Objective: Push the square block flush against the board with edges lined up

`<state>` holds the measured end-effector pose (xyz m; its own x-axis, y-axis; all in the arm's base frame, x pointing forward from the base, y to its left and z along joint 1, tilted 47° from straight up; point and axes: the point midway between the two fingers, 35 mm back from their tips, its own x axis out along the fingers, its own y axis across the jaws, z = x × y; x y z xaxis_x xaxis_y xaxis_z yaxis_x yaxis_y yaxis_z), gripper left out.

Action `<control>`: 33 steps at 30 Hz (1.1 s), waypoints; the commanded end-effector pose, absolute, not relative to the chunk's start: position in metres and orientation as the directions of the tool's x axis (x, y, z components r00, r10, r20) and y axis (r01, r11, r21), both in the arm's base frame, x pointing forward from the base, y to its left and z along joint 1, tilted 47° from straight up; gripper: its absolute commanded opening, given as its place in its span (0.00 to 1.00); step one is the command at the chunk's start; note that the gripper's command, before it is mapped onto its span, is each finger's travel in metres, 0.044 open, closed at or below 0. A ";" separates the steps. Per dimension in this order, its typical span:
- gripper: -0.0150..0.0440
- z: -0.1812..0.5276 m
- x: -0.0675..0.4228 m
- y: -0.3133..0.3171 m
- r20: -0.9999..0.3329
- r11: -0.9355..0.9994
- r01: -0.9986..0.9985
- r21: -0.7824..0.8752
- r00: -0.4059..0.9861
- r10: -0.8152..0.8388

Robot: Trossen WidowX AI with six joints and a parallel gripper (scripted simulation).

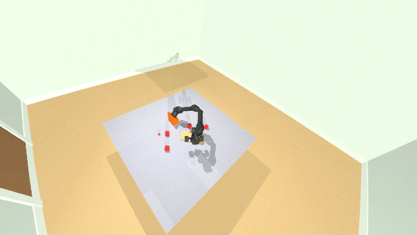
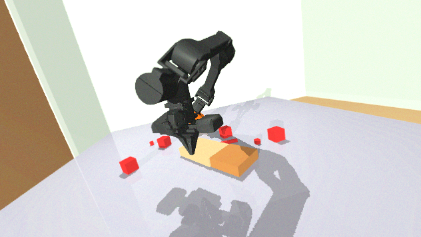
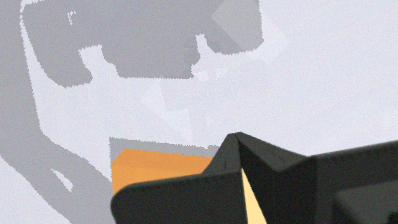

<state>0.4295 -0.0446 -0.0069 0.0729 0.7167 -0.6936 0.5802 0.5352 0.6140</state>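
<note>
- The black parallel-jaw gripper [image 2: 191,150], fully closed and holding nothing, has its tip raised clear above the pale yellow flat board [image 2: 203,148].
- The orange square block [image 2: 234,159] lies beyond the tip, touching the board.
- Risk — a low sideways retreat may drag the board and break the alignment.

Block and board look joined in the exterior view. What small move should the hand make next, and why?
Probably lift the hand up and away. The orange block lies against the end of the pale board, their near edges seemingly in line, so pushing looks finished. The shut, empty hand hangs above the board, clear of it. Rising straight up should avoid nudging either part.
</note>
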 end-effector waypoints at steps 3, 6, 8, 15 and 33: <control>0.25 -0.015 0.401 -0.056 -0.700 0.614 0.425 0.666 0.070 0.711; 0.25 -0.020 0.385 -0.061 -0.702 0.647 0.332 0.686 0.069 0.709; 0.25 -0.022 0.373 -0.063 -0.703 0.665 0.268 0.697 0.068 0.708; 0.25 -0.031 0.332 -0.068 -0.704 0.703 0.035 0.710 0.064 0.708; 0.25 -0.046 0.219 -0.051 -0.692 0.601 -0.545 0.584 0.052 0.720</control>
